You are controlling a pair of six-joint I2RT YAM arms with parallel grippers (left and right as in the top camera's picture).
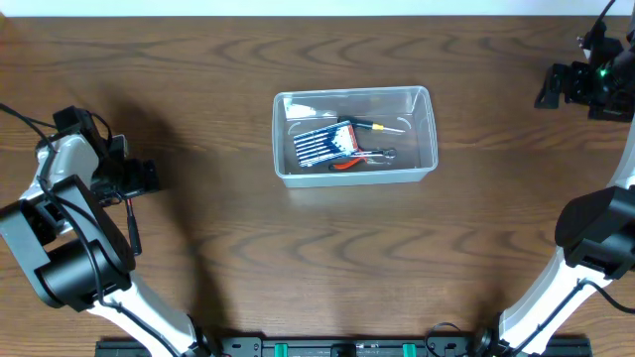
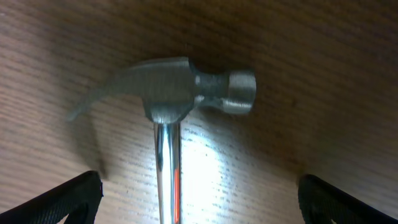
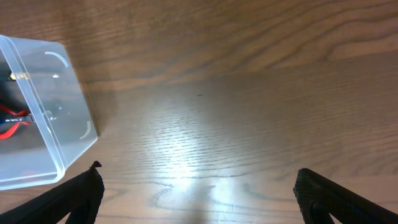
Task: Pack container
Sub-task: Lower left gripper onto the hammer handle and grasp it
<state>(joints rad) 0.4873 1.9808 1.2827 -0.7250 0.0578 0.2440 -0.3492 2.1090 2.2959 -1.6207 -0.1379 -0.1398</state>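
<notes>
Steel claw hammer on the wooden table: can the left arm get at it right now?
Probably yes. The steel claw hammer lies uncovered on the wooden table below the left pincer, which is open wide astride its handle, with nothing between.

Setting: robotics lab or test bench.

Evidence:
- Dark brown wood-grain tabletop (image 1: 218,248) serves as work surface.
- Two white-and-black jointed robot arms, left arm (image 1: 69,248) and right arm (image 1: 595,238), rise from near table edge.
- Black mounting rail with green fittings (image 1: 337,347) runs along same edge.
- Loose black cable (image 1: 133,230) hangs at left arm.
- Green indicator light (image 1: 601,71) lit on right arm.
- Test props of workshop type: steel claw hammer (image 2: 168,93) lying on table; clear rectangular plastic bin (image 1: 354,179) holding red-handled hand tool (image 1: 352,162).
- Room beyond table cannot be told.
</notes>
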